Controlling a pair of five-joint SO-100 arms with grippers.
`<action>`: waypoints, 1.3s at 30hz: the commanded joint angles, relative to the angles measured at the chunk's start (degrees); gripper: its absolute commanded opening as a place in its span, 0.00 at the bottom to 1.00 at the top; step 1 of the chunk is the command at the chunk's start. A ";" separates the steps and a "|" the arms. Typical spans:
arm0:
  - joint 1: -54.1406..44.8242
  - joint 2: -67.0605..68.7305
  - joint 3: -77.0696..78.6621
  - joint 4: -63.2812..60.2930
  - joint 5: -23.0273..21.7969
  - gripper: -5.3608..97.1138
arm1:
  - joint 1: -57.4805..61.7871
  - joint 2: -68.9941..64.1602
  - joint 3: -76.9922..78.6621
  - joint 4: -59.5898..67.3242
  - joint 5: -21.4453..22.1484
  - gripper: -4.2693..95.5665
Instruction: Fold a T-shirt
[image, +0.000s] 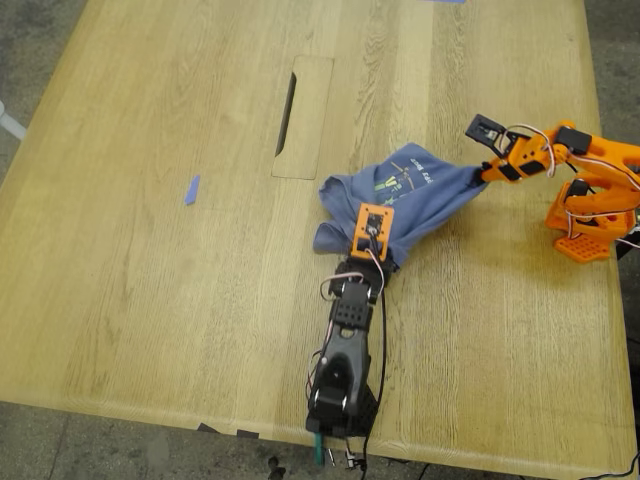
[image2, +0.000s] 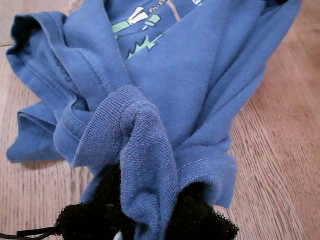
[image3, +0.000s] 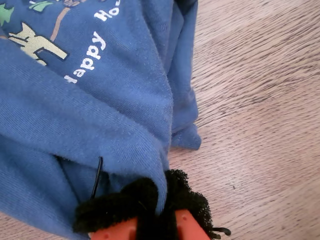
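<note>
Two grippers, both on one shirt (image: 415, 200).

Item: shirt, slate-blue, bunched in a heap on the wooden table (image: 150, 300), just beside the table's cable slot (image: 302, 118), on the slot's side toward the exterior view's right. Print and white lettering face up.

Item: my first gripper (image2: 150, 220), black-padded jaws pinched on a ribbed fold of the shirt's edge nearest the black arm (image: 345, 370).

Item: my second gripper (image3: 157, 210), on the orange arm (image: 580, 190), padded jaws pinched on a corner of the shirt pulled out away from the slot.

Item: blue tape strip (image: 192, 189), well apart from the shirt, beyond the slot toward the exterior view's left.
</note>
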 joint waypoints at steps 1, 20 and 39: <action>-0.26 7.47 4.04 -1.32 0.26 0.07 | 0.09 4.57 4.31 -1.14 0.09 0.04; -3.25 11.34 14.15 -20.04 5.19 0.41 | 5.80 20.04 20.92 -12.30 -1.58 0.12; 0.53 19.16 20.74 -38.50 5.89 0.49 | 8.79 38.85 27.86 -14.24 -1.58 0.22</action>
